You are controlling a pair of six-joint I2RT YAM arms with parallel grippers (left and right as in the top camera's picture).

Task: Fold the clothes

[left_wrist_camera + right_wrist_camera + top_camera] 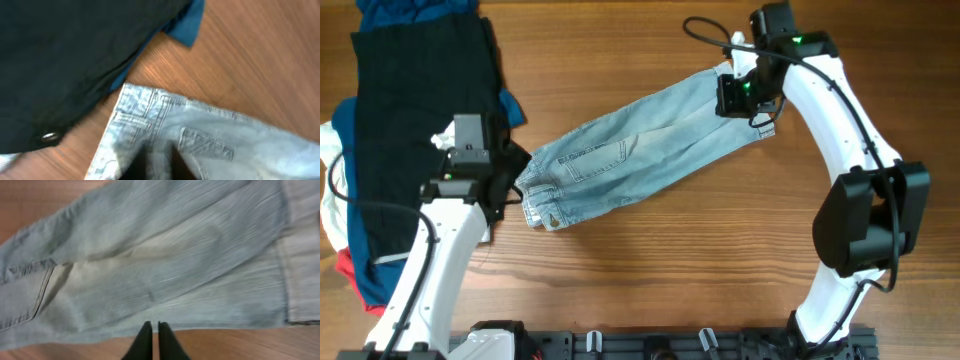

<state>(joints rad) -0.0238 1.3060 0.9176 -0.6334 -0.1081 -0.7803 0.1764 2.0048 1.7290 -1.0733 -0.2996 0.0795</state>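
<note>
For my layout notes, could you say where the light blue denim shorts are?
Overhead, the light blue denim shorts lie diagonally at centre, stretched between the left gripper and the right gripper.

The left end effector [159, 167], over the waistband of the shorts [640, 150], is a dark blur cut off by the wrist view's bottom edge, so its grip is unreadable. The right end effector [152, 331] has its fingers together at the shorts' leg edge, with their bases cropped. Overhead, its housing hides the shorts' hem.
</note>
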